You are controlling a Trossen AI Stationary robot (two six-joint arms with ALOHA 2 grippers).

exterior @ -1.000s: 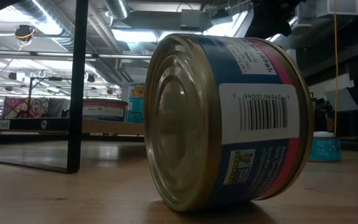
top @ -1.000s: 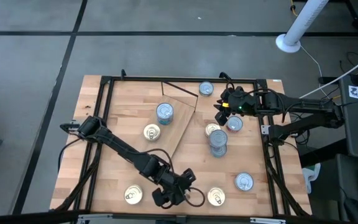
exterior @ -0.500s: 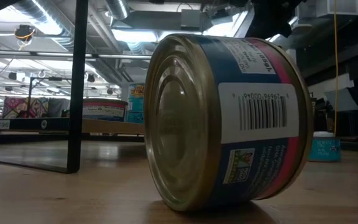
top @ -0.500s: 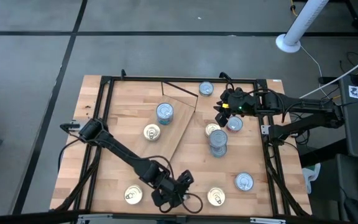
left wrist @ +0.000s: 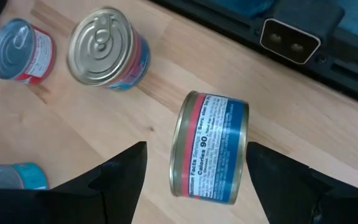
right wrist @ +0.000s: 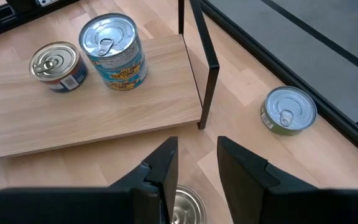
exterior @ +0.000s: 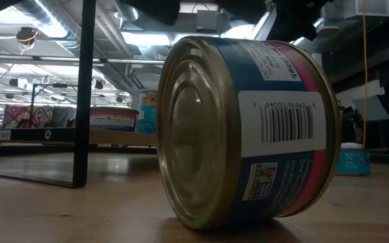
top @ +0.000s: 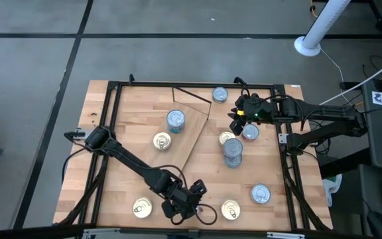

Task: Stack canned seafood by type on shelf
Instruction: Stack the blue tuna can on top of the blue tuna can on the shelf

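Gold-rimmed blue-red labelled tin [left wrist: 209, 147] lies on its side between the spread fingers of the left gripper [left wrist: 194, 180].
It rests well in front of the light plywood shelf [top: 152, 123]; right gripper [right wrist: 194, 165], fingers narrowly apart, hovers beside the shelf.

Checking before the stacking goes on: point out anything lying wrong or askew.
One blue-red labelled can lies tipped on its side on the tabletop between the open left gripper's fingers; the other cans in view stand upright.

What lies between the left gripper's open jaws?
In the left wrist view, a blue-red can on its side lies between the left gripper's jaws, on bare wood.
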